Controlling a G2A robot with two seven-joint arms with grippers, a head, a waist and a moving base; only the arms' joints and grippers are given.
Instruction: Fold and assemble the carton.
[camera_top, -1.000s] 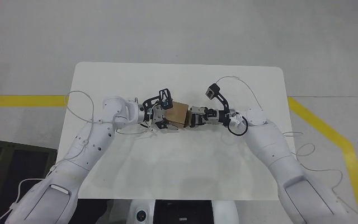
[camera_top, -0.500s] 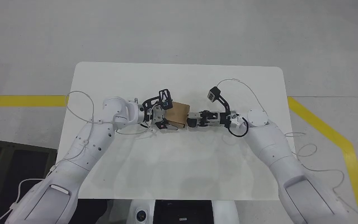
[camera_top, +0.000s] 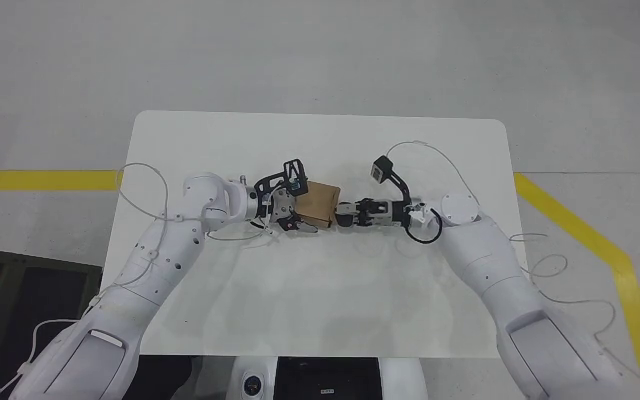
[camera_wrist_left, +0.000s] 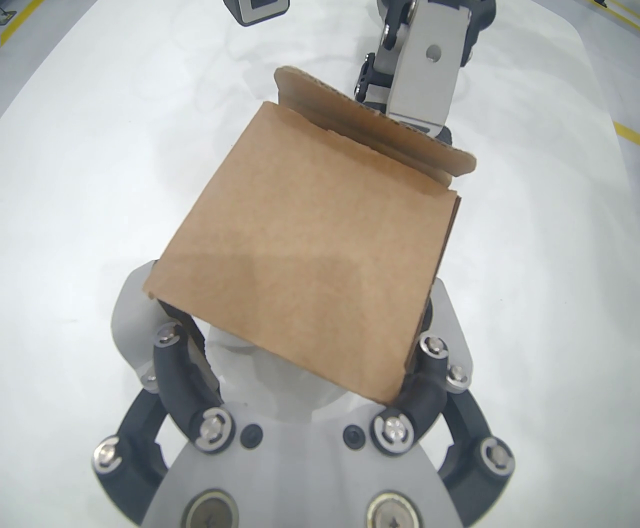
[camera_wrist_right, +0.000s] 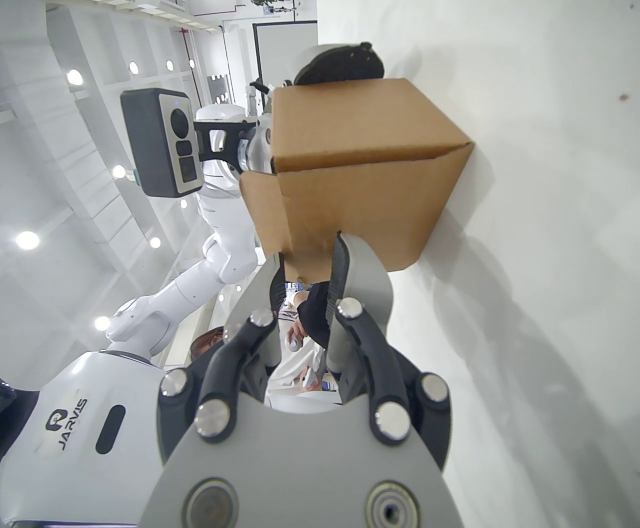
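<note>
The brown cardboard carton (camera_top: 318, 203) is held up above the white table (camera_top: 400, 300), roughly at the middle of the tabletop, with an arm coming in at each of its two ends. Its upper panel is flat and closed.

The left gripper (camera_top: 288, 212) is at the carton's end nearest the left arm. In the left wrist view the left gripper (camera_wrist_left: 300, 340) has its black fingers (camera_wrist_left: 425, 380) spread across the carton's (camera_wrist_left: 310, 240) width, one against each lower corner, so the box is clasped between them.

At the carton's opposite end an end flap (camera_wrist_left: 370, 125) sticks out past the top panel, its corrugated edge showing. The right gripper (camera_top: 343, 215) is at this end, touching the carton. In the right wrist view the right gripper (camera_wrist_right: 307, 255) is nearly closed, its two fingers apart with their tips at the end flap (camera_wrist_right: 265, 215), which hangs off the carton's (camera_wrist_right: 360, 165) end face. Seen from the left wrist, the right gripper (camera_wrist_left: 420, 75) stands just behind that flap.
</note>
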